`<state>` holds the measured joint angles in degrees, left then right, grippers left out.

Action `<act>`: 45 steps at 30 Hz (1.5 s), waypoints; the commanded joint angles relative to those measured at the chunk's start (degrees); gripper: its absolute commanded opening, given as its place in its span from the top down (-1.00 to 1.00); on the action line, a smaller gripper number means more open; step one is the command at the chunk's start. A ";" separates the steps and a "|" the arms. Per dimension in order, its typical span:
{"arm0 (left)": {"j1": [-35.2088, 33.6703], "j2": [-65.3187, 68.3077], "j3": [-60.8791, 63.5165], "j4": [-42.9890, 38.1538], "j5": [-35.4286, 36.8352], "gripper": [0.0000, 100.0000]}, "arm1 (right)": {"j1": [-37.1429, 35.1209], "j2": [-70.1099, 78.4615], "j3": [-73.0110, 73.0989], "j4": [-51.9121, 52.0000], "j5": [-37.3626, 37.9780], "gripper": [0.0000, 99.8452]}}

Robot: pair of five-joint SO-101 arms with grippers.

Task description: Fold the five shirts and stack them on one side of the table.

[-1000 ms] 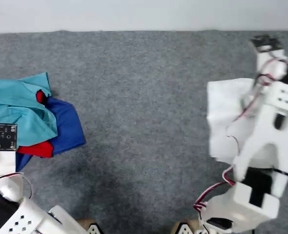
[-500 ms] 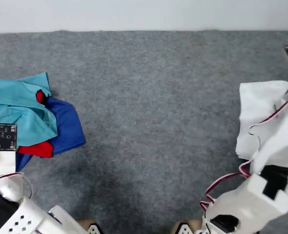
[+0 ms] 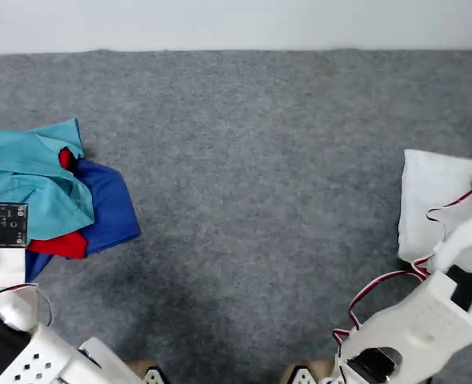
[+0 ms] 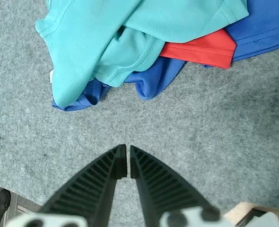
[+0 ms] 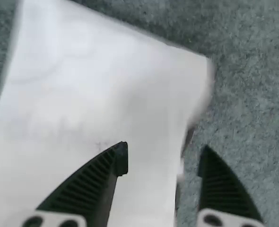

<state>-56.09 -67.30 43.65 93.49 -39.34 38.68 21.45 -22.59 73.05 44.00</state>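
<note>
The white shirt [image 3: 432, 200] is sliding toward the right edge of the surface [image 3: 252, 160]: over the last second it has been travelling from well inside the right half out to the edge itself, with the right arm [image 3: 428, 320] swinging outward along with it. That is looking like the placing step, with this shirt starting the stack on the right side. It is lying as a flat, folded rectangle with fairly straight edges and one squared corner pointing toward the middle of the surface, its outer part running under the arm. The right hand [image 5: 164, 153] is hanging just above it with its fingers spread, one over the cloth and the other past the cloth's edge, gripping nothing. Well apart, at the left edge, the teal shirt [image 3: 28, 172] is sprawling crumpled over the red shirt [image 3: 60, 244] and the blue shirt [image 3: 108, 208], all unfolded and overlapping, so most of the folding is waiting. The left hand [image 4: 128, 153] is hovering over bare surface beside that heap, fingers pressed together and empty.
</note>
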 commanded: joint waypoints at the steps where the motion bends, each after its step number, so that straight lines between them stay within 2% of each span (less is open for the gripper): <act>1: 0.00 -0.53 -0.31 -0.79 -0.79 0.95 | -0.40 -6.90 -3.16 4.88 -1.23 0.47; 6: 0.09 -0.53 -0.31 -0.79 -0.79 0.95 | -2.07 -9.01 -2.90 15.52 -1.41 0.50; 12: 0.00 -0.53 -0.31 -0.79 -0.79 0.95 | -4.44 -6.20 -2.81 25.63 -1.58 1.00; 15: -0.09 -0.53 -0.31 -0.79 -0.79 0.95 | -5.76 -2.42 -2.81 27.74 -5.98 0.93; 17: -0.09 -0.53 -0.31 -0.79 -0.79 0.95 | -7.08 1.27 -2.81 27.65 -8.35 0.97; 23: 0.00 -0.53 -0.31 -0.70 -0.79 0.95 | -8.75 13.76 -2.90 26.95 -11.25 0.98; 26: 0.00 -0.53 -0.31 -0.70 -0.79 0.95 | -8.66 13.49 -3.08 29.76 -10.99 0.98; 30: 0.00 -0.53 -0.31 -0.70 -0.79 0.95 | -5.93 5.67 -3.16 29.05 -10.46 0.98; 36: 0.00 -0.53 -0.31 -0.70 -0.79 0.95 | 1.71 -2.42 -3.16 20.62 -2.20 0.98; 45: 0.09 -0.53 -0.31 -0.70 -0.79 0.95 | 13.49 14.64 -2.90 4.35 3.34 0.98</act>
<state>-56.09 -67.30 43.65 93.49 -39.34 48.44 32.35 -22.68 80.53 45.41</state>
